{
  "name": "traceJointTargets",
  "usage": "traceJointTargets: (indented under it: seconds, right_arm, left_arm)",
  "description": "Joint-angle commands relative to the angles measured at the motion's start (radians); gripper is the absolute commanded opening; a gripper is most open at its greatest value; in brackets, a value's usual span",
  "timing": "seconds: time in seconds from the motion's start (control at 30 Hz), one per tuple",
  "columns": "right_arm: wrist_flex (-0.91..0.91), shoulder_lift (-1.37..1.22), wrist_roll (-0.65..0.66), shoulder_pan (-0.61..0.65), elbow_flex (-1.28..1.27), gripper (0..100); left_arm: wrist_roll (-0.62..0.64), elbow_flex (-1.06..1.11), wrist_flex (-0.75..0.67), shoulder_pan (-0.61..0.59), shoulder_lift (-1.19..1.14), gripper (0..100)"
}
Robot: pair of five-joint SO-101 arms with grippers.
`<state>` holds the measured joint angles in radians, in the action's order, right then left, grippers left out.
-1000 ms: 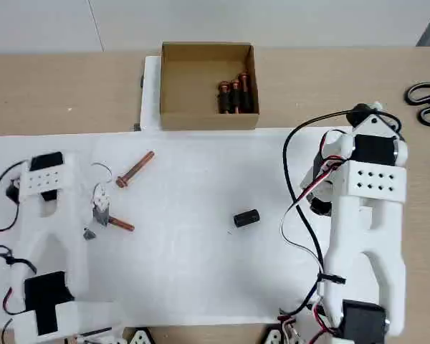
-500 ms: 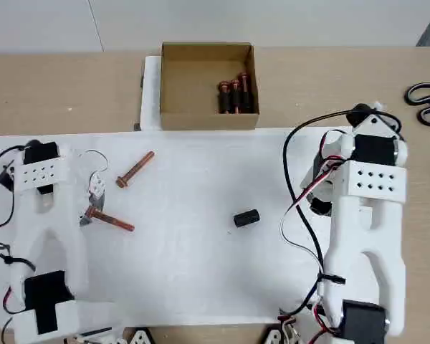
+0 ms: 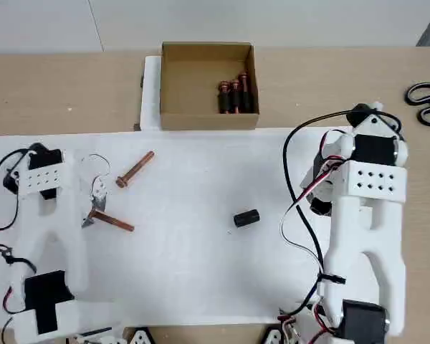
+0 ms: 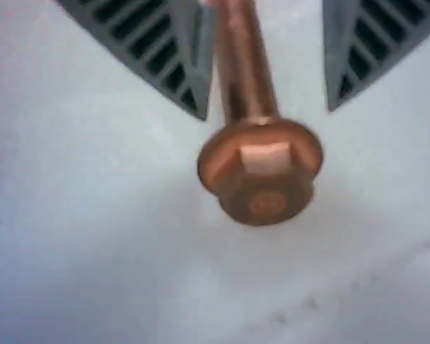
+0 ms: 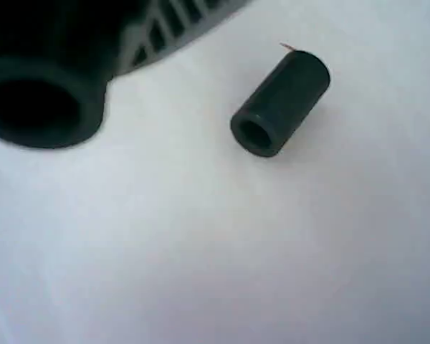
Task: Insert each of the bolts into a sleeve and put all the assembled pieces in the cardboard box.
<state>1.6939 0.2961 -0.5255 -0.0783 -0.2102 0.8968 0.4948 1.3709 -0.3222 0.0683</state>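
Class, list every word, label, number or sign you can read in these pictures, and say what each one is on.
None can be read.
The bolt head bears a small round stamp, too blurred to read.
The cardboard box and the sleeve show no print.

Two loose bolts toward 9 o'clock on the single white sheet (image 3: 201,279): upper bolt (image 3: 135,169), lower bolt (image 3: 113,221). One loose black sleeve (image 3: 246,218) near the sheet's middle. Three assembled pieces (image 3: 236,96) in the one cardboard box (image 3: 206,122) at 12 o'clock. One pair of scissors (image 3: 426,102) at 2 o'clock on the counter (image 3: 57,86). Two arms: left arm (image 3: 43,236), right arm (image 3: 365,229).
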Motion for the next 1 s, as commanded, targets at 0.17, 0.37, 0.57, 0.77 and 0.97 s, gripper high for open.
traceJointTargets:
  seconds: [0.17,0.37,0.57,0.77,0.97]
  right_arm:
    - [-0.002,0.041,0.009,-0.005,0.006,0.3]
    - [0.012,0.041,0.009,-0.007,0.006,0.3]
    - [0.012,0.041,0.009,-0.007,0.006,0.3]
    - [0.012,0.041,0.011,-0.005,0.006,0.3]
    - [0.012,0.041,0.011,-0.005,0.006,0.3]
  left_arm:
    - [-0.006,0.024,-0.071,0.002,0.005,10]
    - [-0.006,0.113,-0.166,0.002,0.005,10]
    - [-0.006,0.151,-0.172,0.002,0.005,10]
    - [-0.032,0.143,-0.169,0.002,0.006,0]
    - [-0.051,0.128,-0.123,0.002,0.015,1]
